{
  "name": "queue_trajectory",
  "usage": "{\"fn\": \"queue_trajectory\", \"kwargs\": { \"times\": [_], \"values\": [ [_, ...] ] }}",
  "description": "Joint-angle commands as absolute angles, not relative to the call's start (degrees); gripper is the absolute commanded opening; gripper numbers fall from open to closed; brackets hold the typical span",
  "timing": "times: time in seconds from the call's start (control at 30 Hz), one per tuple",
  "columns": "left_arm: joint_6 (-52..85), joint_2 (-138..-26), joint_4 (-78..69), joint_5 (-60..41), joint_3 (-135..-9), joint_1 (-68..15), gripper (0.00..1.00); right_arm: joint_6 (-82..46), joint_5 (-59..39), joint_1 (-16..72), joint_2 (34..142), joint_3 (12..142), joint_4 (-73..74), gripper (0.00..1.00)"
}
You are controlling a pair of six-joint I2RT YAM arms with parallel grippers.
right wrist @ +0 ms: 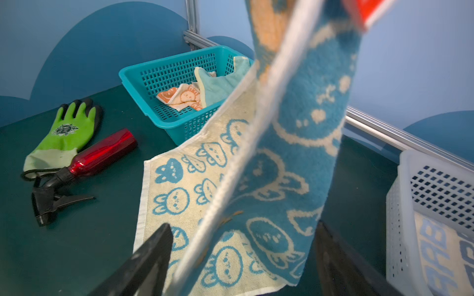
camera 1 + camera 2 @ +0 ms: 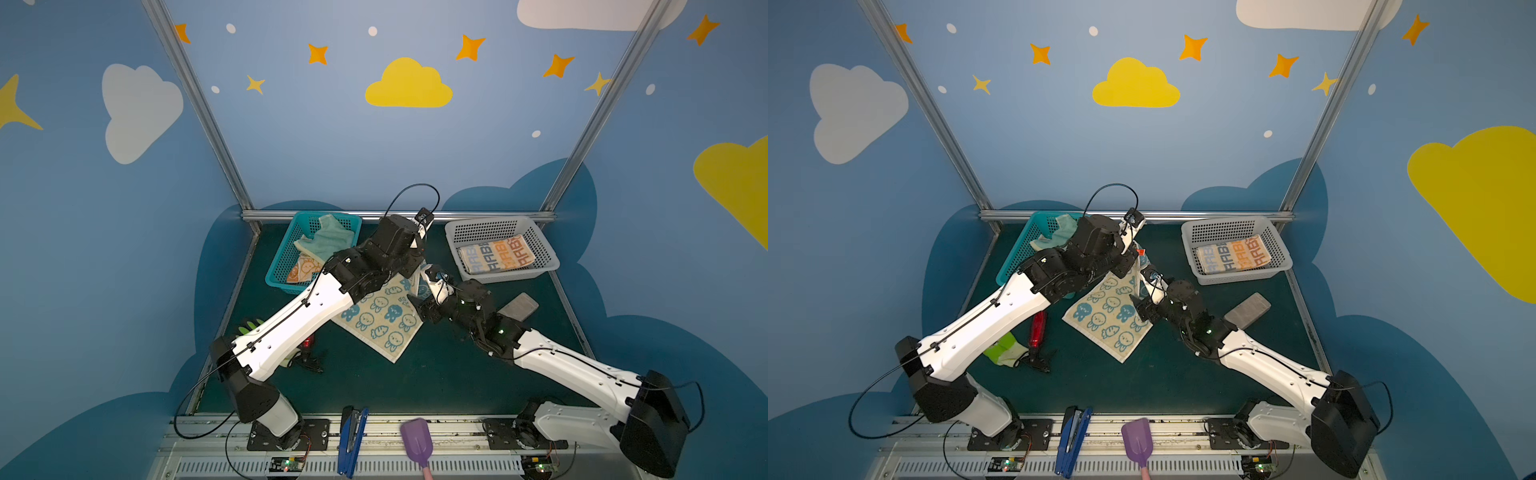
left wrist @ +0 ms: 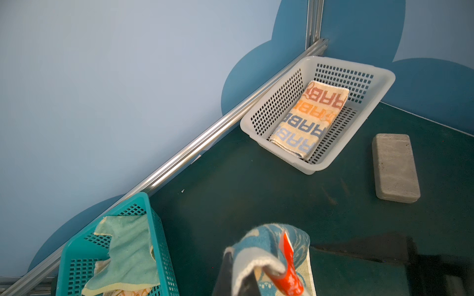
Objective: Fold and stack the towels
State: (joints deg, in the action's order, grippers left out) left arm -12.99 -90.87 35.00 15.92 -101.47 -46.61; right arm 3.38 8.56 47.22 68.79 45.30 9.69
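Right wrist view: my right claw (image 1: 243, 256) stands wide open, jaws either side of the blue towel (image 1: 295, 153), whose edge hangs between them unpinched. My left claw (image 3: 252, 271) is clamped on its far corner, held up; the rest lies mid-bench (image 2: 436, 374). Lettered towel (image 2: 494, 254) lies folded in the white basket (image 2: 486, 230), far right. Mint towel (image 2: 330, 237) and orange towel (image 2: 301, 270) sit crumpled in the teal basket (image 2: 284, 253), far left.
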Motion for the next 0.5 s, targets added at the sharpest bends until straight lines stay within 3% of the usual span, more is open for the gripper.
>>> {"fn": "queue_trajectory", "kwargs": {
  "times": [0.0, 0.13, 0.2, 0.23, 0.37, 0.4, 0.47],
  "values": [
    [-12.5, -91.1, 35.2, 16.4, -103.2, -46.1, 0.04, 1.4, 10.5, 45.6, 69.7, 44.1, 11.6, 0.81],
    [-12.7, -91.5, 35.2, 16.2, -103.7, -45.8, 0.04, -0.2, 6.6, 44.5, 70.1, 42.6, 12.9, 0.74],
    [-12.7, -91.7, 35.3, 16.3, -104.0, -45.5, 0.04, -0.4, 3.5, 44.2, 70.5, 42.4, 13.4, 0.66],
    [-12.7, -91.7, 35.3, 16.2, -104.1, -45.4, 0.04, -0.3, 2.1, 44.2, 70.7, 42.4, 13.3, 0.58],
    [-12.6, -91.5, 35.3, 16.1, -103.9, -44.9, 0.04, 0.0, -0.9, 43.7, 71.0, 42.9, 12.4, 0.06],
    [-12.7, -91.2, 35.3, 16.2, -103.7, -44.7, 0.04, 0.0, -0.7, 43.5, 70.8, 43.0, 12.4, 0.0],
    [-12.6, -90.7, 35.3, 16.2, -103.2, -44.3, 0.04, 0.3, 0.7, 42.6, 69.7, 43.3, 11.7, 0.0]
  ]
}}
